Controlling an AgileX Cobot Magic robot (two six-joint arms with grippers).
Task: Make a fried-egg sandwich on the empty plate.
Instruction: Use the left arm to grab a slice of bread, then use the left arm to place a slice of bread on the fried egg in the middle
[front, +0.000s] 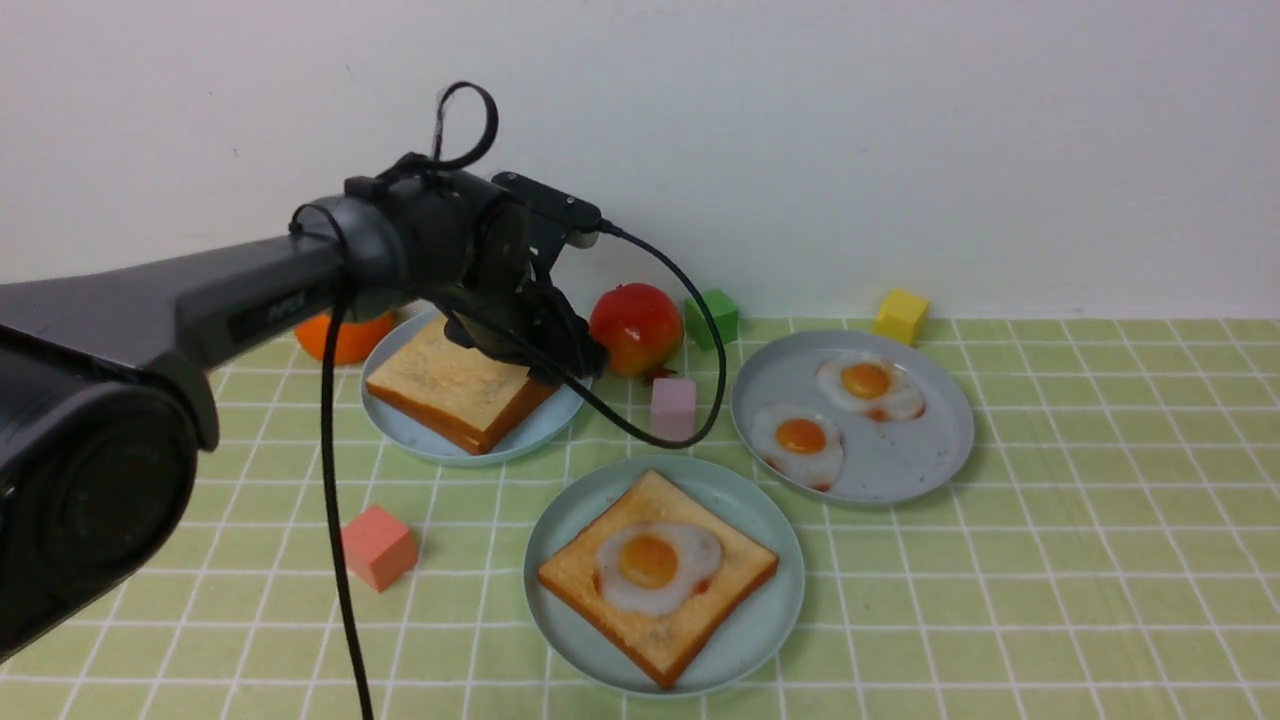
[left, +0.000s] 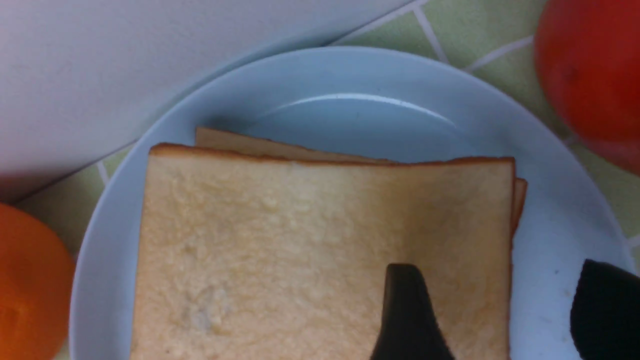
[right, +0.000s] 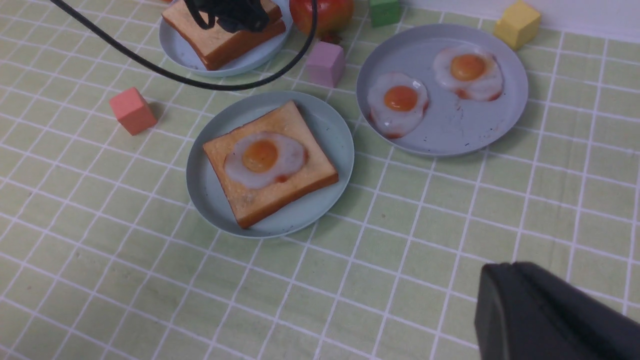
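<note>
Checked cloth (front: 1100, 560) bears the mint plate (front: 775, 620), toast (front: 680, 645) corner facing the robot.

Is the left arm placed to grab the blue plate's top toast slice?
Probably yes: the left end effector hangs open over the top toast slice, one finger above it, one past its edge; nothing lies on it.

Checked cloth (front: 1100, 560): mint plate (front: 760, 630), two bluish plates (front: 900, 470), cubes (front: 378, 547), orange (front: 345, 340), pomegranate (front: 635, 325).
</note>
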